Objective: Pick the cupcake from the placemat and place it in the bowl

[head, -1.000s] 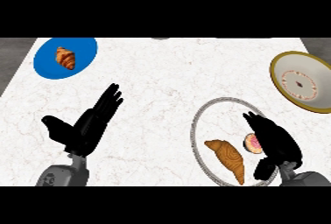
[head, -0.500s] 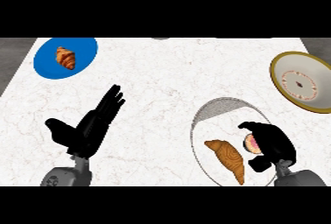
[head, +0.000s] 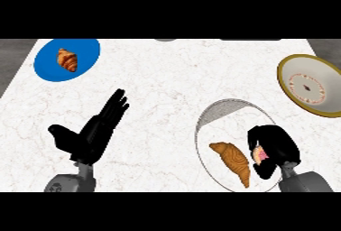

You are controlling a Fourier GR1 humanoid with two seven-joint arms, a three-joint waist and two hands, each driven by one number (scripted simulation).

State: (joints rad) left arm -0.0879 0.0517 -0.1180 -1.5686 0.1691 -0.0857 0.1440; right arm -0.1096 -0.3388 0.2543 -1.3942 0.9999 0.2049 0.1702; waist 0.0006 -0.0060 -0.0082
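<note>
The right robot hand (head: 272, 146) is curled over the white placemat (head: 226, 113), apparently grasping the cupcake (head: 260, 154), of which only a pink sliver shows. A croissant (head: 233, 161) lies just beside it. The left robot hand (head: 93, 131) is held open above the marble surface (head: 173, 76). The bowl (head: 310, 85) sits apart, at right.

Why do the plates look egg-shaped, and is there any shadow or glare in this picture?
Head view: the steep downward angle stretches the white placemat and the bowl into ovals; a speckled grey patch, not a shadow, lies on the placemat's upper left; no glare on the marble counter; the right hand hides most of the pink cupcake.
</note>
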